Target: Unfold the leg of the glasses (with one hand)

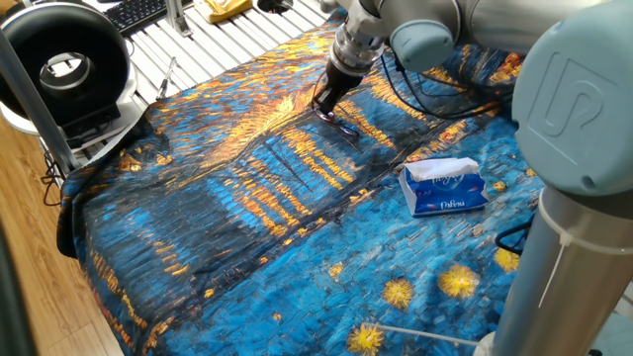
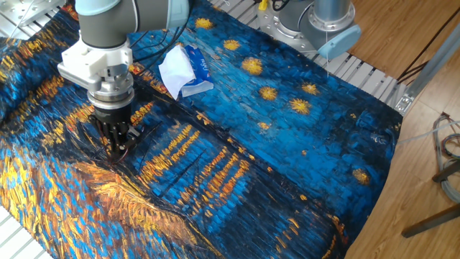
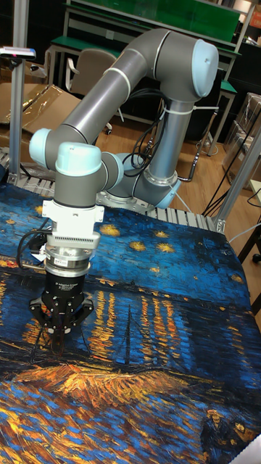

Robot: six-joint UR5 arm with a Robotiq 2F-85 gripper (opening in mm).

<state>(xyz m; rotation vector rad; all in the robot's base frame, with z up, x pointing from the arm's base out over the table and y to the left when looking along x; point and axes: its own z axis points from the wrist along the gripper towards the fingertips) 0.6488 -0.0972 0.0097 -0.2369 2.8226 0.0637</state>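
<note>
A: Start big. What's on the desk point(image 1: 148, 257)?

B: A painted blue-and-gold cloth covers most of it, with the blue tissue pack point(image 1: 444, 186) well apart from the work. The arm reaches down near the far gold band, and the gripper point(image 1: 327, 102) points straight at the cloth.

A: And the glasses point(image 1: 342, 125)?

B: Tiny dark wire on the cloth, right at the tips, just toward the tissue-pack side. In this fixed view their long axis seems to run away from the jaws toward that pack.

A: Jaws open or pinching?

B: I cannot tell. They look nearly together in the other fixed view, where the gripper point(image 2: 116, 147) hides the leg. The tall view shows the gripper point(image 3: 61, 328) upright, with the thin glasses frame at its tips.
</note>
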